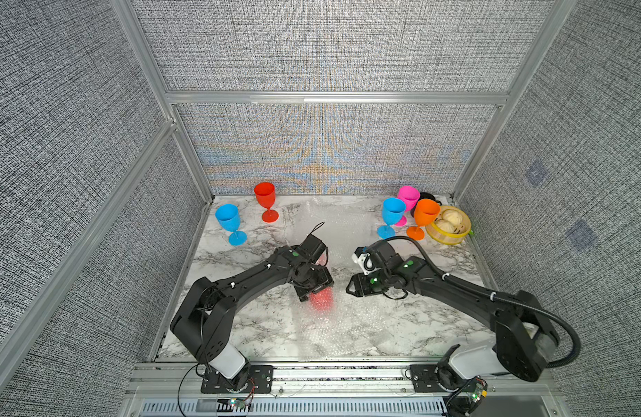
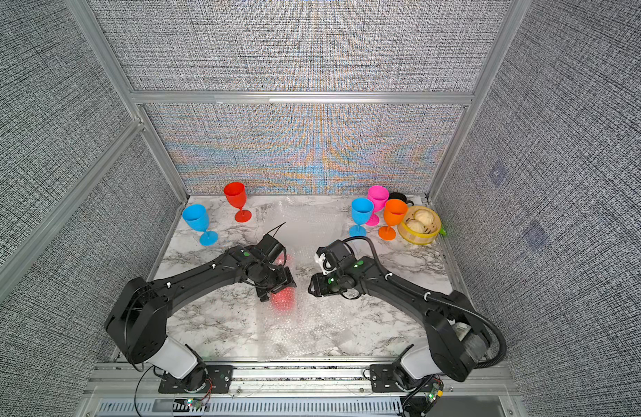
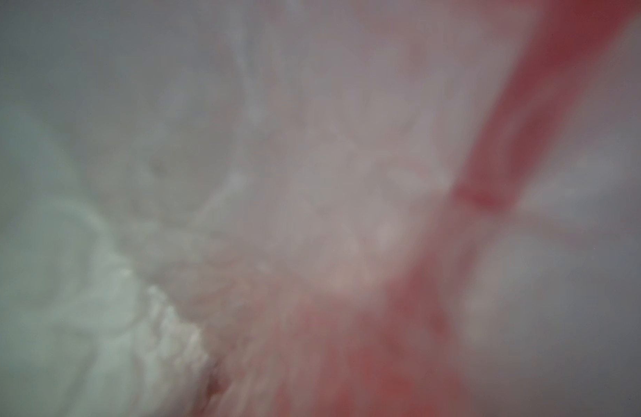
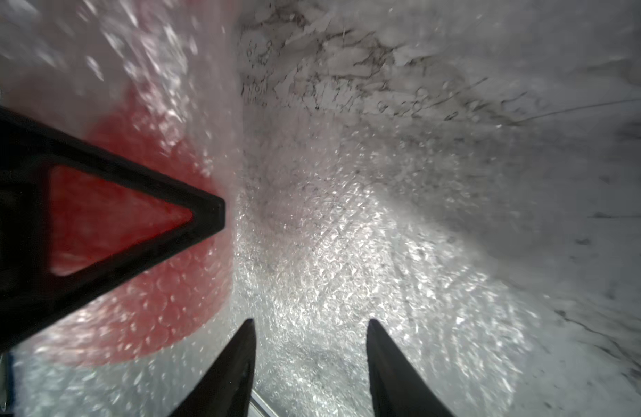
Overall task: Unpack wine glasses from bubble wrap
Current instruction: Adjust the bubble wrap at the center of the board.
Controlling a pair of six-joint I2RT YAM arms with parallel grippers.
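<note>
— Where are we?
— On the last unwrap, I judge; the wrapped glass (image 1: 321,302) lies on its side on the table (image 1: 261,332) under the left gripper (image 1: 317,288), red showing through the wrap (image 4: 329,270).
— Does the left gripper hold it?
— Its jaws stand wide over the bowl, with one finger (image 4: 210,213) across the red; whether they clamp it I cannot tell; its wrist view is only blur.
— And the right gripper (image 4: 311,321)?
— Open, with nothing between its fingers; it hovers low over the loose flap of wrap, the glass just beside its tips.
— So the next move?
— Probably to pinch that flap and draw it off the glass while the left gripper steadies it; the sheet lies flat on the table, so the tips must go low to catch it; the left finger is near, so a clash is the risk; the glass may also roll.
— Anything further out?
— Beyond the left gripper lies spare wrap (image 1: 333,220), then a blue glass (image 1: 228,218) and a red glass (image 1: 265,196), both upright and bare; beyond the right gripper stand a second blue glass (image 1: 394,211), an orange glass (image 1: 426,213) and a pink glass (image 1: 408,195), with a steamer (image 1: 450,241) and a mug (image 1: 426,196) by them; all are well apart from the work and block nothing.
</note>
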